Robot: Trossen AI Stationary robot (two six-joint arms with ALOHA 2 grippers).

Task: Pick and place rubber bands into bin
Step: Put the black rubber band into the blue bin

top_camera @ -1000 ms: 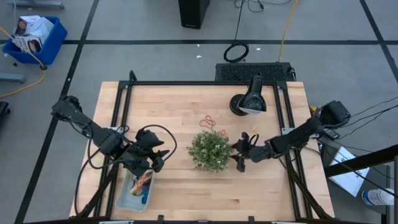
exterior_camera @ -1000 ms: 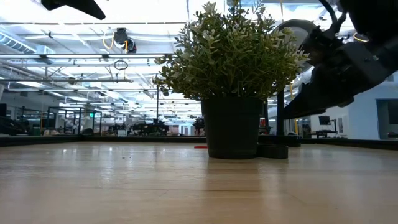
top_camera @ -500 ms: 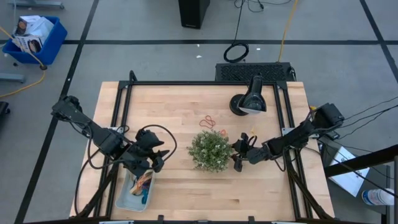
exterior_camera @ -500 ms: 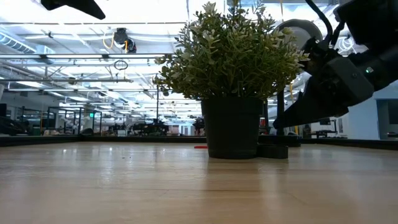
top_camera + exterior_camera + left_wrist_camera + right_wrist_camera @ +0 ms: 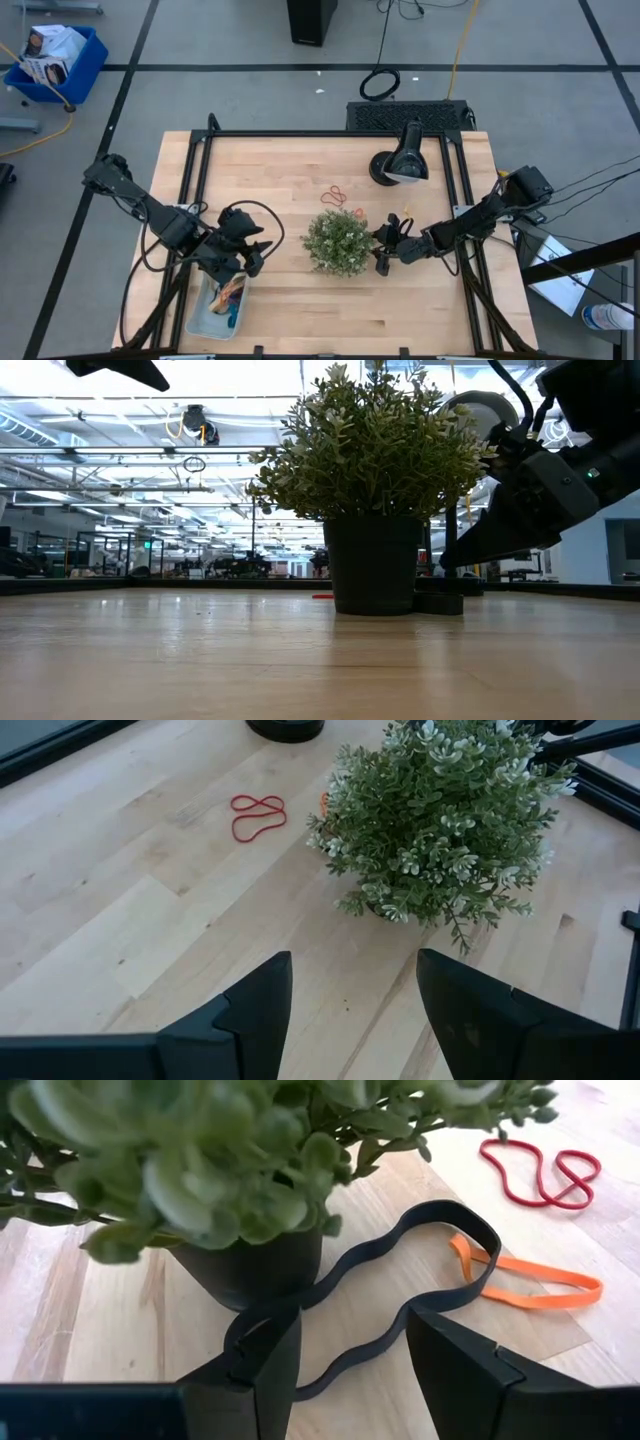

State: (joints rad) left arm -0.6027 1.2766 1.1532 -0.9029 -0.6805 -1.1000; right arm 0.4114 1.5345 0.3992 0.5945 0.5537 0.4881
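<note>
Right pincer (image 5: 381, 252) sits low over the pale wooden bench (image 5: 290, 170), just beside the small bushy green plant in a black pot (image 5: 337, 241), on the side nearer the right arm. Its two dark fingers (image 5: 265, 1360) are spread apart, and in the right wrist view a long dark grey-green rubber band (image 5: 400, 1280) lies flat on the wood between them, curling round the foot of the pot; the fingers do not pinch it. Touching that loop's far end lies a flat orange rubber band (image 5: 530, 1285), and farther off a thin red rubber band (image 5: 540, 1172) twisted into a figure-eight rests on the wood.

From above, the red loop (image 5: 335, 195) lies on the far side of the plant, toward the black desk lamp with a round base (image 5: 398, 160).

Left pincer (image 5: 250, 258) hovers near the bench's front left, just past the end of the shallow pale-blue translucent plastic tray (image 5: 205, 318), which holds several orange and blue bands. Its fingers (image 5: 255, 1005) are spread wide with nothing between them, and its wrist camera looks across bare wood toward the plant (image 5: 440, 815) and the red loop (image 5: 258, 815).
</note>
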